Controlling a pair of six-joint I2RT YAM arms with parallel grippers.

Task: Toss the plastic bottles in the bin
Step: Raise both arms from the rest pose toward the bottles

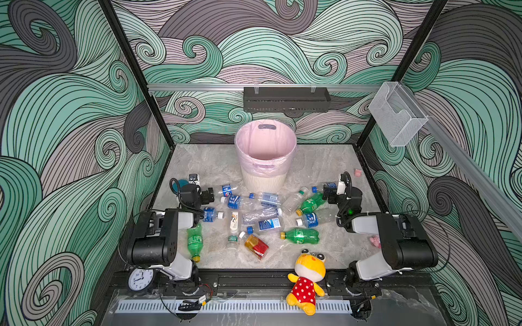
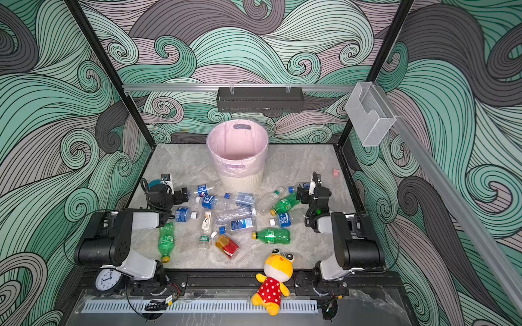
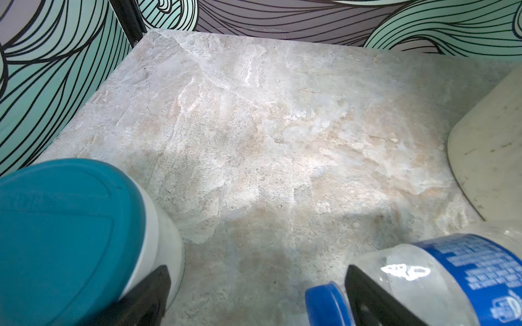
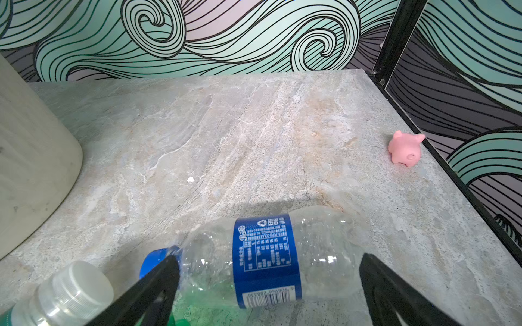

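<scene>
At the back middle of the grey marble-look tabletop (image 1: pixel 203 163), upright: the round cream-white ribbed bin (image 1: pixel 264 182), lined with a translucent pink bag (image 1: pixel 265 141) folded over the rim; inside, only that pink liner in sight in both top views. In front of it, between the two arms, all on the table and none in the bin: the small plastic bottles (image 1: pixel 268 224), lying on their sides and partly overlapping. Among them clear ones with blue labels, three green ones (image 1: pixel 302 235) with yellow caps, and one amber one (image 1: pixel 255 246) with a red and yellow label toward the front. Left gripper (image 3: pixel 258 279) released, black fingers spread wide with bare tabletop between them; just outside one finger a white cup with a teal lid (image 3: pixel 70 225), just outside the other a clear blue-capped bottle (image 3: pixel 440 279). Right gripper (image 4: pixel 269 256) also spread wide, low over the table, straddling a clear bottle with a blue label and blue cap (image 4: pixel 324 248) lying lengthwise between the fingers. No clamping visible there; contact with the cap-side finger impossible to judge. High on the right wall, a white wire-mesh box (image 1: pixel 395 115), only wallpaper showing through it. On the back rail, a black perforated tray (image 1: pixel 285 100), contents hidden by its front wall.
</scene>
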